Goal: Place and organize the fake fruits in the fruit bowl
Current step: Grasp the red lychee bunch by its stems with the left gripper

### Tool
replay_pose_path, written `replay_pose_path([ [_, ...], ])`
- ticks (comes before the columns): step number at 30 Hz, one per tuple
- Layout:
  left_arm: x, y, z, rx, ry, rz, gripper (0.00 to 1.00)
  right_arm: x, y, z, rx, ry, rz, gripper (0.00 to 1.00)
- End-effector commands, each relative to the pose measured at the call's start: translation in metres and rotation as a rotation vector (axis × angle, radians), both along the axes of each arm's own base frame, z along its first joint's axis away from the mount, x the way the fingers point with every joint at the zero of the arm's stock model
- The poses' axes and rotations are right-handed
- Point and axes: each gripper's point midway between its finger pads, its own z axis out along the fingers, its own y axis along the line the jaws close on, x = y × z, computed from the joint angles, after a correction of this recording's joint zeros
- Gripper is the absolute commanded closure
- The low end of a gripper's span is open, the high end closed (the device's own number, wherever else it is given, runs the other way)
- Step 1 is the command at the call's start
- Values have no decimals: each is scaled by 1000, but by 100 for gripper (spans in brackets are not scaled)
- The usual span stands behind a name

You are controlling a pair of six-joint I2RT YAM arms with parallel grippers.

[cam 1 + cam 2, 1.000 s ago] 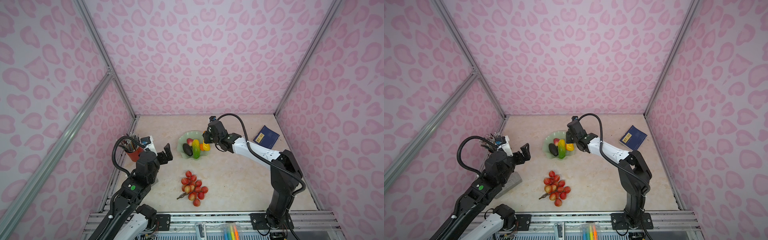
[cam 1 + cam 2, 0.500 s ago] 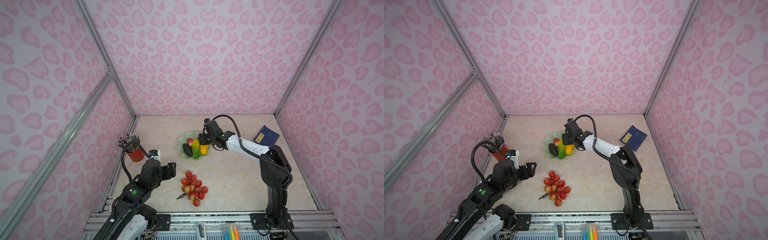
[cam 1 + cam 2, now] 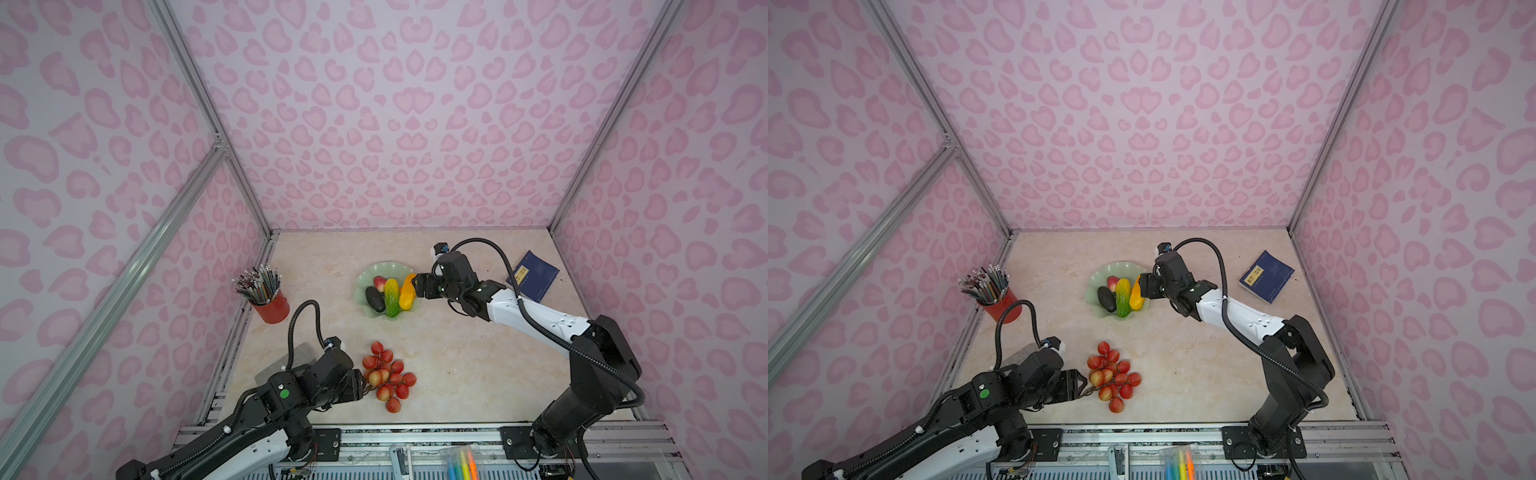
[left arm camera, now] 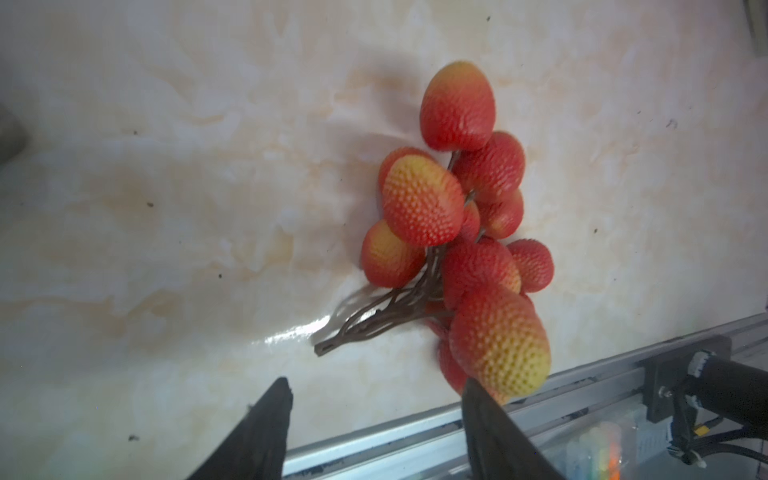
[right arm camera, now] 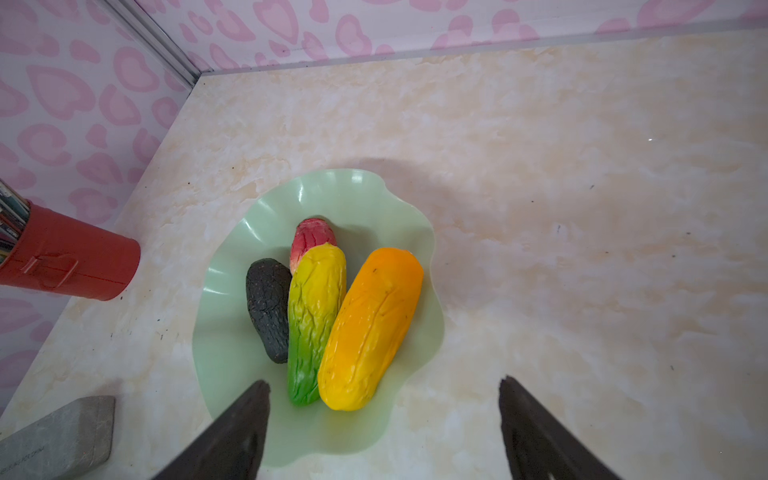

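The fruit bowl [image 5: 232, 340] sits mid-table holding a dark avocado [image 5: 268, 309], a yellow-green fruit [image 5: 313, 316], an orange fruit [image 5: 370, 328] and a reddish fruit [image 5: 311, 239]. The right gripper [image 5: 384, 419] hangs over its rim, jaws apart, empty. The red fruit bunch [image 4: 461, 232] lies on the table [image 4: 166, 166] near the front; the left gripper [image 4: 374, 411], jaws apart, sits beside its brown stem [image 4: 374, 320].

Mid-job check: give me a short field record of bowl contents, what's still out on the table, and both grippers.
bowl: fruit bowl, mint green, wavy rim
in bowl: dark oval, yellow-green oblong, yellow-orange oblong, reddish fruit behind them
still out: red bunch lying on the table
left gripper: open, holding nothing, tips close to the bunch's brown stem
right gripper: open, empty, by the bowl's edge
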Motion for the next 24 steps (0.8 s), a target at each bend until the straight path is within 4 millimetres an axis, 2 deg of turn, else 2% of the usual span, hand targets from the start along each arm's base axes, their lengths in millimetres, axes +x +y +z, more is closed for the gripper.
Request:
replay_pose_path([
  [1,-6,4,-13,43,38,69,33,-3,-4,2,34,-18,-18,14],
  [11,22,-82,-17,-14,3,-168,33,-22,-30,-5,25,-2,-61,14],
  [21,58,-170,-14,-15,-38,-385,35,-38,-85,-11,21,7,-173,14],
  [24,63,-194,-15,-26,-20,-443,37,-42,-102,-14,7,16,-209,14],
])
